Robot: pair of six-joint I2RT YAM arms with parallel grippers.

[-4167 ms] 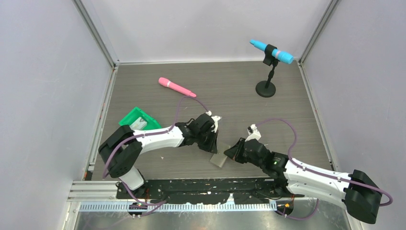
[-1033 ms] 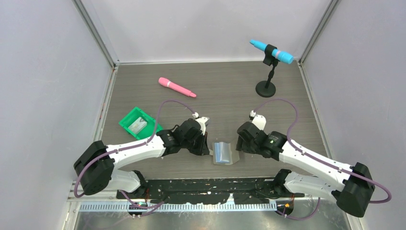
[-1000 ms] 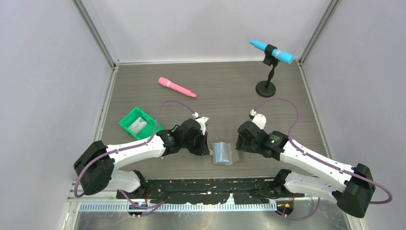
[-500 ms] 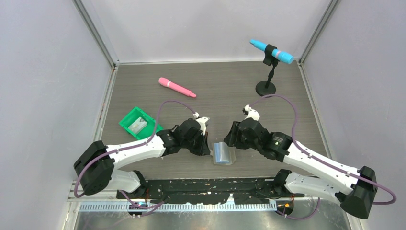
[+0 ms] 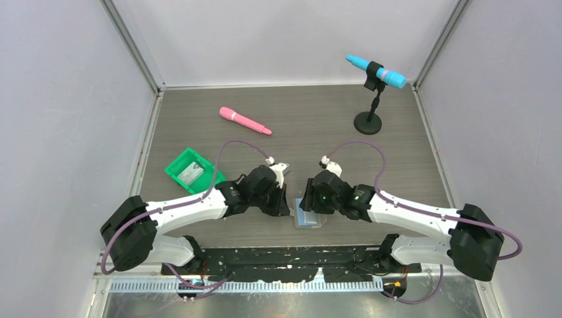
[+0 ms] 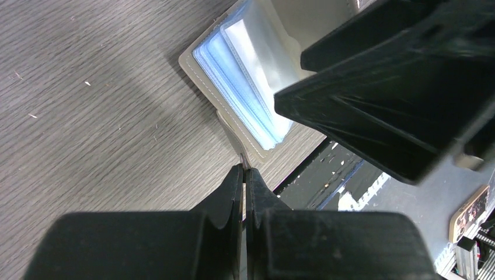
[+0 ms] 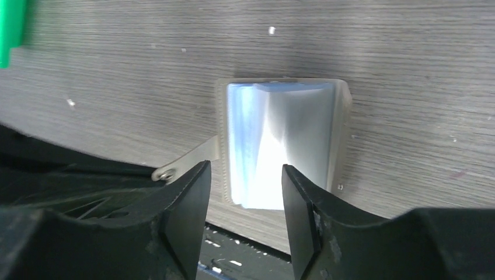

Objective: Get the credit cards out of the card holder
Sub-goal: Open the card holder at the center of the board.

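The card holder [image 5: 307,219] lies open near the table's front edge, its pale blue pockets [image 7: 274,140] facing up; it also shows in the left wrist view [image 6: 248,81]. My left gripper [image 5: 285,206] is shut on the holder's thin grey closing strap [image 6: 243,165], at the holder's left side. My right gripper [image 5: 311,199] hangs open just above the holder, its jaws [image 7: 245,170] either side of the pockets' near end. A pale card [image 5: 193,171] lies in the green tray. I cannot make out separate cards inside the pockets.
The green tray [image 5: 177,173] sits behind my left arm. A pink microphone [image 5: 244,121] lies at the back left. A blue microphone [image 5: 375,71] sits on a black stand [image 5: 368,122] at the back right. The table's front edge runs just below the holder.
The holder, closed 4.2 s ago, lies open. Over the last second my right gripper has moved left and now sits over the pockets. My left gripper has kept hold of the strap.
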